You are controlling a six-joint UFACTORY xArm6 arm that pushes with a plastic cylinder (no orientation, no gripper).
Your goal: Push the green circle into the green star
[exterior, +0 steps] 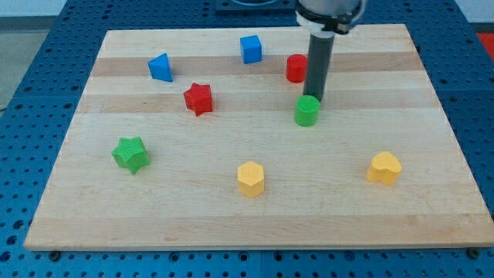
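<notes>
The green circle [306, 111] sits right of the board's middle. The green star [130, 154] lies far to the view's left, lower on the board. My tip [314, 99] touches the board just behind the green circle, at its upper right edge, touching or nearly touching it. The dark rod rises straight up from there toward the view's top.
A red circle [296, 68] stands just left of the rod, above the green circle. A red star [198, 98], a blue triangle [160, 67] and a blue cube [251, 49] lie in the upper half. A yellow hexagon [251, 178] and a yellow heart [384, 167] lie near the bottom.
</notes>
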